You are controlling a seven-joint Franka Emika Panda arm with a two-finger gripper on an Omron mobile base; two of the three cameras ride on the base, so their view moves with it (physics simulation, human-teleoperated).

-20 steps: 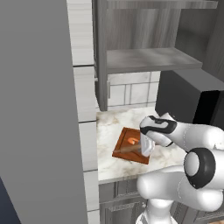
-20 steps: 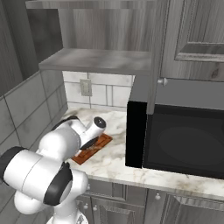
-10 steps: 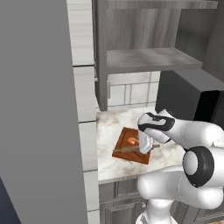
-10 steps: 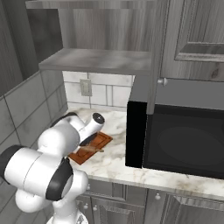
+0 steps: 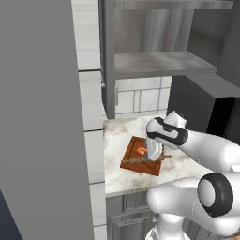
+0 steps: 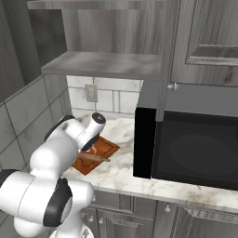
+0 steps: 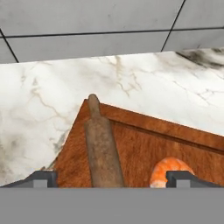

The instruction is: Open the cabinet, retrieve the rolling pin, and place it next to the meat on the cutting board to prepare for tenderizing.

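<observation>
Two finger tips of the gripper (image 7: 112, 179) stand wide apart at the hand view's bottom. Between them, untouched, the rolling pin (image 7: 101, 148) lies on the cutting board (image 7: 140, 144), running up-frame; the meat (image 7: 168, 171) sits lower right, beside it.

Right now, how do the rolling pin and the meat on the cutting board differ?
The rolling pin is long, slim, straight and brown; the meat is small, rounded and orange-pink. The pin spans much of the cutting board, while the meat takes one small spot. Both lie on the board, side by side, apart.
</observation>
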